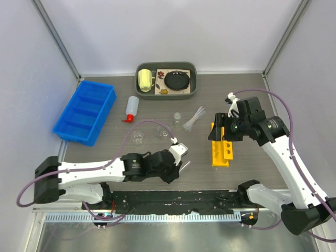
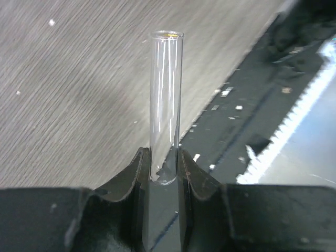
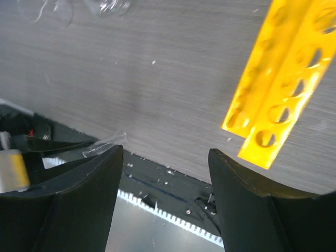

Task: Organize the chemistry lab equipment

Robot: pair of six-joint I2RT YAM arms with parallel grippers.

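My left gripper [image 1: 178, 168] is low over the table's near edge, shut on the rounded bottom end of a clear glass test tube [image 2: 165, 100], which points away from the jaws. My right gripper [image 3: 165, 157] is open with nothing between its fingers, and in the top view it [image 1: 221, 132] hovers over the far end of the yellow holed tube rack [image 1: 220, 149]. The rack [image 3: 278, 89] lies flat on the table. Small glass beakers [image 1: 138, 137] and a flask [image 1: 177, 118] stand mid-table. Thin tubes [image 1: 194, 119] lie beside them. The white red-capped squeeze bottle [image 1: 131, 107] lies to their left.
A blue compartment bin [image 1: 84, 111] sits at the left. A grey tray [image 1: 192, 86] at the back holds a yellow mug [image 1: 145, 80] and a black disc [image 1: 177, 80]. A black mat and toothed rail [image 1: 173, 216] run along the near edge.
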